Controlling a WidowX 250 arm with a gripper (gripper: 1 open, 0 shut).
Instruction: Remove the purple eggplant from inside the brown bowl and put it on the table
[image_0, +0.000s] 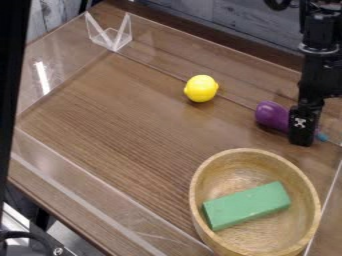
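Note:
The purple eggplant lies on the table at the right, outside the brown bowl. My gripper points steeply down right beside the eggplant's right end, low over the table. Its black fingers hide part of the eggplant. The jaws stand open, and nothing looks lifted. The bowl sits at the front right and holds only a green block.
A yellow ball rests on the table left of the eggplant. Low clear acrylic walls edge the tabletop, with a folded clear piece at the back left corner.

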